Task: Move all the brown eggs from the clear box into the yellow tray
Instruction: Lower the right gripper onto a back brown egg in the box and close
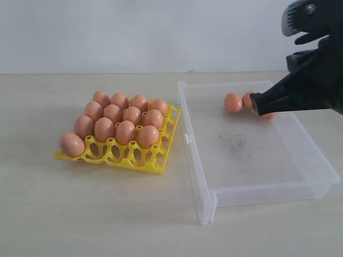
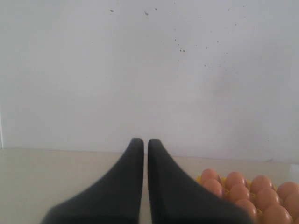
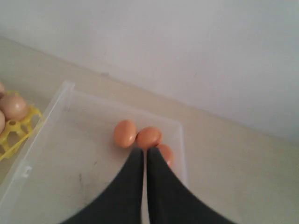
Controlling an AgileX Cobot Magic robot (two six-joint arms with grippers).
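The yellow tray (image 1: 154, 159) sits left of the clear box (image 1: 252, 171) and holds several brown eggs (image 1: 125, 131); its front row has one egg at the left end. Three eggs lie together at the box's far side: one (image 3: 124, 133), a second (image 3: 149, 137) and a third (image 3: 166, 154) partly behind my fingers. My right gripper (image 3: 145, 151) is shut and empty, its tips high above the box; it also shows in the exterior view (image 1: 256, 104). My left gripper (image 2: 145, 142) is shut and empty, off to the tray's side, with tray eggs (image 2: 239, 192) beside it.
The beige table (image 1: 86, 214) runs back to a white wall (image 1: 134, 32). The box's bare floor has a dark scuff (image 1: 233, 145) near its middle. My right arm (image 1: 316, 64) hangs over the box's far right corner.
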